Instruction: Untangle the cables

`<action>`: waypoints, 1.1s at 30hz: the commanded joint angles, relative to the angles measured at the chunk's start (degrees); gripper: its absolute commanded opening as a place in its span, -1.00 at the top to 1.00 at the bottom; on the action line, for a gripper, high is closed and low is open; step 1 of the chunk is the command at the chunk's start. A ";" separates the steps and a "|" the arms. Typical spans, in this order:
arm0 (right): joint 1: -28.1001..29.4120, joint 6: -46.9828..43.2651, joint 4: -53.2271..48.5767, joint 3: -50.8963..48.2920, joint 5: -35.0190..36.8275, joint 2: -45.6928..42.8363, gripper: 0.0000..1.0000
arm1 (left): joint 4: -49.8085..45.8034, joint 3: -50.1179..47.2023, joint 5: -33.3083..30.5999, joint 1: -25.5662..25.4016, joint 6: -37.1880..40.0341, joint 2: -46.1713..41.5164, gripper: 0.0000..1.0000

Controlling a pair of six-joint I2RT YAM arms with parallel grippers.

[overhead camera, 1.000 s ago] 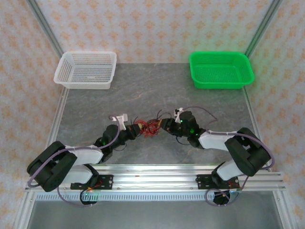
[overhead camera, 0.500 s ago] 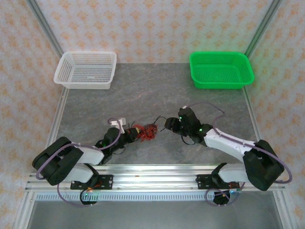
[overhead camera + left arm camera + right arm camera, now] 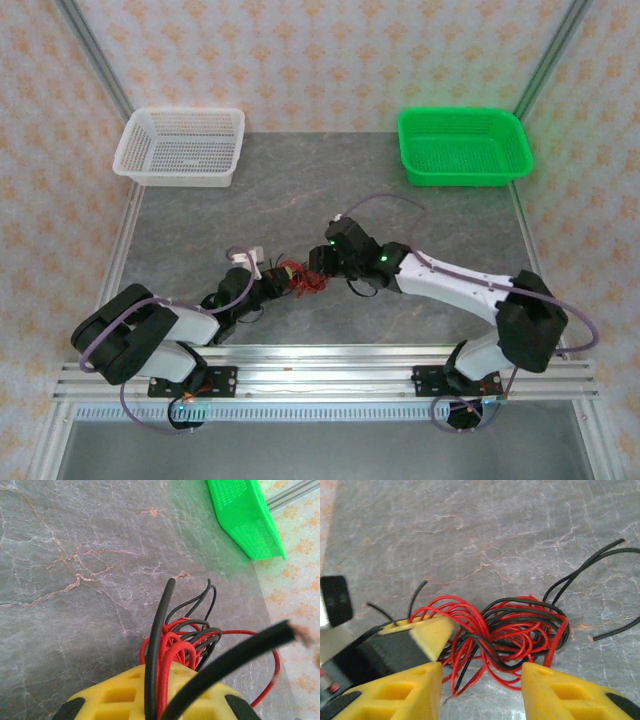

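White basket [image 3: 180, 147]: far left corner of the table [image 3: 300, 200], and no wire in it that I can see.
Left gripper [image 3: 155, 680]: down low near the front edge, pads pinched tight on one side of the bundle. Red and black strands sprout straight out from between the yellow pads in its wrist view.
Cables [image 3: 505, 630]: one knot of red and black loops, front centre of the table, right between the two grippers. A few black ends stray out free on the far side, and one lies flat on the stone.
Right gripper [image 3: 480, 680]: fingers partly open, reaching in just beside the knot and gripping nothing. The tangle sits ahead of the gap, close to both pads. I can't tell whether either pad touches a wire.
Green basket [image 3: 463, 147]: far right corner, well apart from the action.
Progress: early days, by my read. One side is anchored, but not a single wire is pulled clear and the loops are all wound through each other. Every separation is left to do.
Room: plenty of bare grey table behind the knot, all the way up to both baskets, and to either side. The tight edge is the near one, where the metal rail [image 3: 330, 360] and the arm bases sit close behind the grippers.
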 commanded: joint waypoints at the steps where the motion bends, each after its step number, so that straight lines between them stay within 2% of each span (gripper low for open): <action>1: 0.06 6.74 4.27 1.44 0.95 3.26 0.10 | 0.93 -0.60 -0.31 0.19 -0.20 -2.29 1.00; 7: 0.06 11.84 7.56 2.43 0.19 10.02 0.05 | 0.01 -1.02 -0.87 0.19 0.01 -3.15 1.00; 12: -0.09 10.57 5.18 2.90 4.88 13.88 -0.03 | 0.18 -1.56 -1.48 0.19 0.06 -2.64 1.00; 16: -1.44 10.07 6.69 2.05 4.61 17.26 -0.07 | -0.33 -1.66 -2.02 0.19 0.68 -1.44 1.00; 20: -2.44 10.35 8.87 2.23 4.40 20.14 -0.06 | -0.16 -1.71 -2.03 0.18 0.51 -1.01 1.00; 23: -2.84 9.85 8.81 2.94 5.09 22.01 0.01 | -4.05 -0.59 -1.77 0.19 1.32 -2.48 1.00; 24: -2.92 9.50 8.81 2.99 5.16 22.58 0.05 | -6.78 0.16 -1.55 0.19 1.63 -3.63 0.92; 25: -3.01 9.27 9.06 2.90 5.03 23.04 0.09 | -9.46 0.67 -1.57 0.19 1.81 -5.31 0.75; 27: -3.22 8.78 9.65 2.34 4.52 23.76 0.15 | -14.58 1.74 -2.01 0.19 2.38 -9.39 0.26; 29: -3.34 8.36 10.71 1.57 4.01 24.15 0.23 | -23.11 3.95 -3.59 0.21 3.52 -14.74 -0.12; 31: -3.36 7.94 11.67 0.79 3.56 24.43 0.31 | -33.16 7.15 -6.13 0.19 5.38 -21.04 -0.38; 33: -3.44 7.34 12.51 0.08 3.17 24.43 0.43 | -41.81 10.47 -8.62 0.19 6.91 -26.26 -0.49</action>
